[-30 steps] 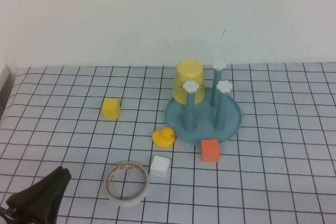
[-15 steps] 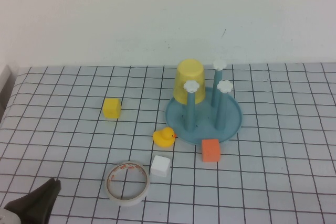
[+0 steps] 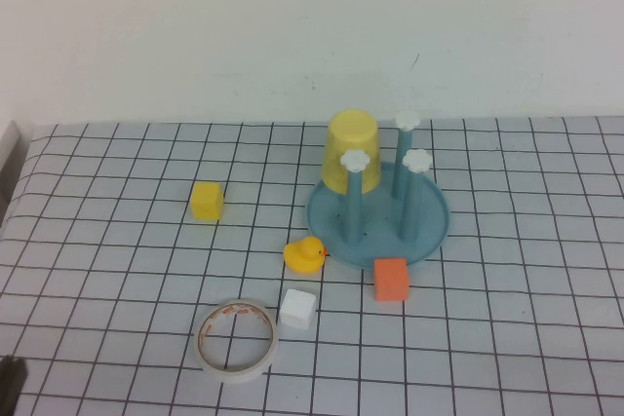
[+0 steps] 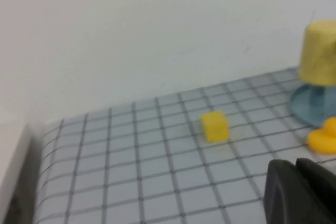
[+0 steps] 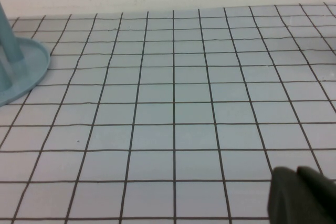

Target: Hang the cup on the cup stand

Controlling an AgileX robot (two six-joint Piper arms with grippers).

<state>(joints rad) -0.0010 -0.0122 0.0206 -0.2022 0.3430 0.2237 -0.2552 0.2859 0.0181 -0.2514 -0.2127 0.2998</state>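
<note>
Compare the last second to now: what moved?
Only the left gripper: shut and empty, it backed off the table's near-left corner, almost out of the high view. The cup stays upside down on the cup stand. Right gripper shut, away from it.

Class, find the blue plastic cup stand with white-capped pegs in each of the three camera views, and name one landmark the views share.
High view: the blue plastic cup stand sits centre-right, the yellow plastic cup upside down on its back left peg.
Left wrist view: only its base edge shows at the right border, under the cup.
Right wrist view: base rim and two pegs at the left edge.
Shared landmark: the black-lined grid mat.
</note>
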